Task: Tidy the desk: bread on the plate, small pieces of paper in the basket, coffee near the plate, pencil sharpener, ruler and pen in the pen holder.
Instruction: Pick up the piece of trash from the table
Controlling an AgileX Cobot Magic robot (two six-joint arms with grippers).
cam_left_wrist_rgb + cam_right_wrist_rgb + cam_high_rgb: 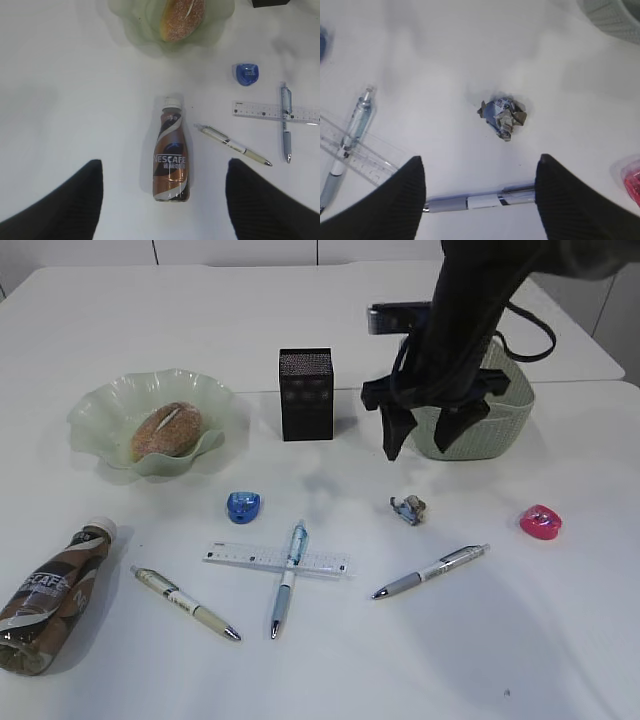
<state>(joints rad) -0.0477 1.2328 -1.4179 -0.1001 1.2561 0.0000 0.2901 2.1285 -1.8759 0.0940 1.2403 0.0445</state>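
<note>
The bread (165,430) lies on the pale green plate (90,405). A crumpled paper piece (408,508) sits in front of the woven basket (495,415). My right gripper (420,438) hangs open above the paper (502,116), its fingertips (415,165) spread over the silver pen (475,202). The coffee bottle (171,155) lies on its side, and my left gripper (164,162) hovers open above it. A blue sharpener (243,506), red sharpener (540,521), ruler (240,558), blue pen (287,578) across the ruler and cream pen (185,602) lie loose. The black pen holder (305,393) stands mid-table.
The table top runs on below the pens. My right arm (470,310) reaches down in front of the basket. A second table joins at the back right (590,350).
</note>
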